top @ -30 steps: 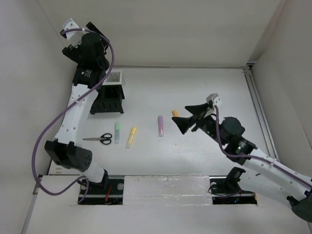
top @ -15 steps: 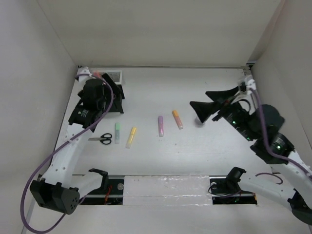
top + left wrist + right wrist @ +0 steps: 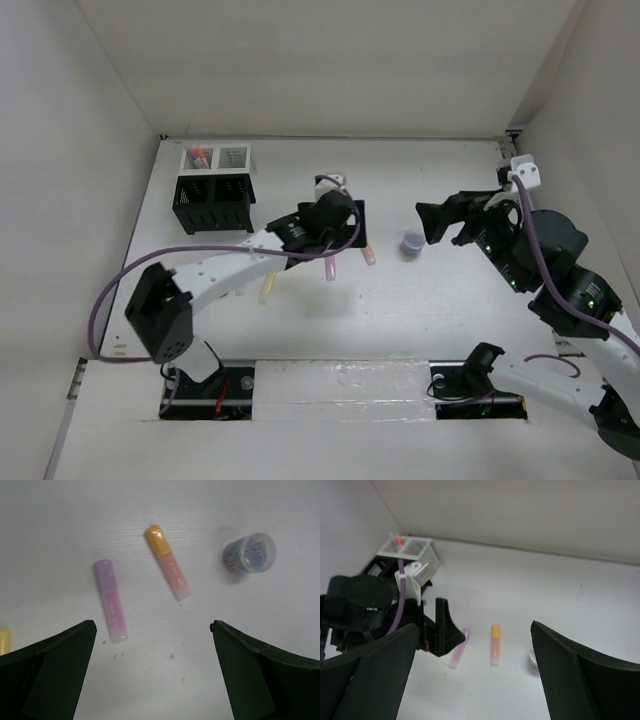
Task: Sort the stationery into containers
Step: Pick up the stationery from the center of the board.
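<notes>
Left gripper (image 3: pixel 152 625) and right gripper (image 3: pixel 474 626) — both spread wide.
Purple stubby plastic marker (image 3: pixel 110 602) lies below the left jaws.

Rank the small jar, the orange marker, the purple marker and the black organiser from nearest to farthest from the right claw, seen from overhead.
1. Small jar, just left of the right gripper.
2. Orange marker, further left.
3. Purple marker, mid-table, left again.
4. Black organiser, far left side.
</notes>
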### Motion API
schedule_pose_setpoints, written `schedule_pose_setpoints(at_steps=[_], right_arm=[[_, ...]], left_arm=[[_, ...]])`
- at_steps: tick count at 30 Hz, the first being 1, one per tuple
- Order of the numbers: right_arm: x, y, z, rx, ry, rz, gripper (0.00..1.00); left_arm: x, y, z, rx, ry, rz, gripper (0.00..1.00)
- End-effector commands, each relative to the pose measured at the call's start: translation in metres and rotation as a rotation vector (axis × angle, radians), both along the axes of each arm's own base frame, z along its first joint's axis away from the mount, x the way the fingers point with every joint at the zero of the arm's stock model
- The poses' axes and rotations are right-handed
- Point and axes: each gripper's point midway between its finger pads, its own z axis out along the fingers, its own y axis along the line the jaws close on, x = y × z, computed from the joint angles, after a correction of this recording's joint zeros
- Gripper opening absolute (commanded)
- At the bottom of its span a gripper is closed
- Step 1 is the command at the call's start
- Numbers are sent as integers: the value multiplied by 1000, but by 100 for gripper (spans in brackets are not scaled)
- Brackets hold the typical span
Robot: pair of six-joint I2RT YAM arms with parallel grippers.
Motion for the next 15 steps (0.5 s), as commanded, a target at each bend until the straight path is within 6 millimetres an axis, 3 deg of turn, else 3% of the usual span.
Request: schedule_pose_setpoints(at_steps=[1, 3, 4, 6, 7, 8, 9, 10, 11, 12, 13, 14, 15], right_arm=[[-4, -36, -5, -18, 15, -134, 100], [-10, -59, -5, -17, 23, -218, 100], [-11, -65, -3, -6, 27, -243, 100], [-15, -79, -5, -7, 37, -293, 100], [-18, -81, -5, 3, 39, -294, 100], [-20, -86, -3, 13, 31, -306, 100], [-20, -86, -5, 6, 36, -306, 100], [-25, -91, -1, 33, 25, -306, 100], [-26, -91, -3, 25, 31, -306, 100], [-29, -94, -1, 36, 23, -306, 100], [-33, -99, 2, 44, 17, -305, 100], [-33, -99, 2, 45, 17, -305, 100], [-33, -99, -1, 36, 23, -306, 100]], left_arm=[[30, -45, 29, -25, -115, -61, 100], [39, -66, 22, -4, -142, -153, 100], [42, -88, 12, -13, -153, -208, 100], [46, -116, 20, -8, -225, -289, 100], [49, -132, 7, -4, -228, -325, 100], [53, -149, 19, -38, -250, -358, 100], [59, -157, 19, -44, -255, -357, 100], [64, -166, -5, -9, -224, -375, 100], [66, -172, -10, 2, -218, -395, 100], [72, -184, 3, -25, -237, -401, 100], [74, -191, 1, -27, -239, -421, 100], [75, -195, -21, 1, -200, -432, 100], [79, -205, -11, -19, -212, -441, 100]])
